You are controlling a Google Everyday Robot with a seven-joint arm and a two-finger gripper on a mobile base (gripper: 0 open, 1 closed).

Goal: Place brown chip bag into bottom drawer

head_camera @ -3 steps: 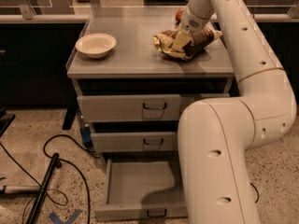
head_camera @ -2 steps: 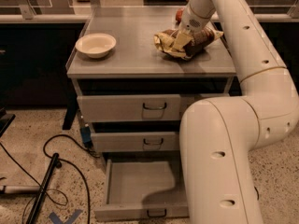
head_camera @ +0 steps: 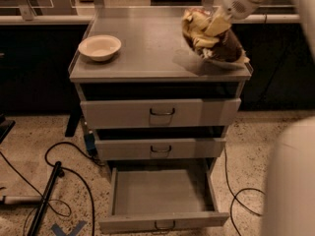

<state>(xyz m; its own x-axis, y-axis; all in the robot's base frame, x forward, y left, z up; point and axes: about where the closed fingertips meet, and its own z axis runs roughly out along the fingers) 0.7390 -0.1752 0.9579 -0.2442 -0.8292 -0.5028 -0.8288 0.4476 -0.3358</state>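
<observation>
- Position: the gripper [head_camera: 215,22] is hanging at 1 o'clock in the camera view, over the right end of the cabinet top [head_camera: 142,48]. Its fingers are pinching down into the upper folds of the brown chip bag [head_camera: 219,45] – closed on the foil, tips buried in the creases.
- The bag is riding in that grip, seemingly just clear of the top, and casting a shadow on the metal at its 8 o'clock.
- The bottom drawer [head_camera: 160,193] is standing pulled out at 6 o'clock, well below and to the left of the bag.
- Risk, slip: the bag is glossy, wrinkled foil, dark brown and pale yellow. A pinch on loose folds is likely gripping little – the skin could be sliding out on the way down.
- Risk, snag: the bag is bulging wide and drooping past the cabinet's right edge, so it could be catching that edge or the closed drawer fronts above the open one.
- Risk, miss: the drawer is a shallow grey metal tray with low walls and a small loop handle [head_camera: 165,225]. A high release could be sending the light bag over the front panel onto the speckled floor among the cables [head_camera: 74,173].
- The white bowl [head_camera: 100,47], round and smooth, is sitting at 10 o'clock, well apart from the bag.
</observation>
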